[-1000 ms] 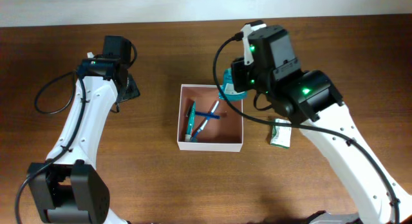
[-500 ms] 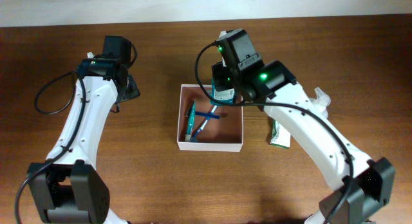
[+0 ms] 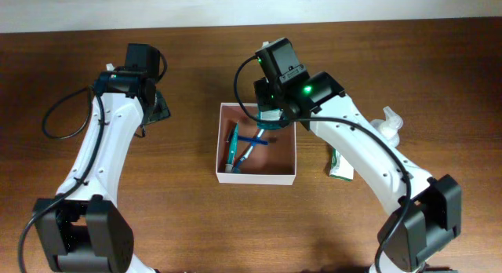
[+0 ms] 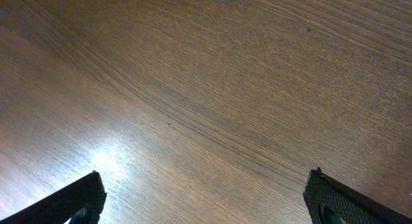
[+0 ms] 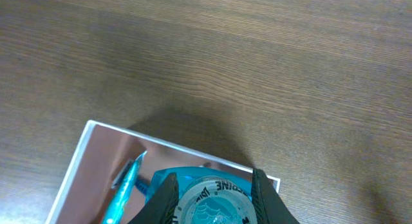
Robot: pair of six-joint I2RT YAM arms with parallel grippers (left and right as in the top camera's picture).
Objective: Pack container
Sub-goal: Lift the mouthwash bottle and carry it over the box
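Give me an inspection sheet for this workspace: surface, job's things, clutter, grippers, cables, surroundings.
Surface: brown wooden table, glare spot in the left wrist view.
Job's things: white container, open, slim blue sticks inside; teal round case held over its far edge.
Clutter: green-and-white packet and small white thing, right of the container.
Grippers: left gripper open, holding nothing; right gripper shut on the teal round case.
Cables: black cable looping beside the left arm.
Surroundings: pale wall strip behind the table.
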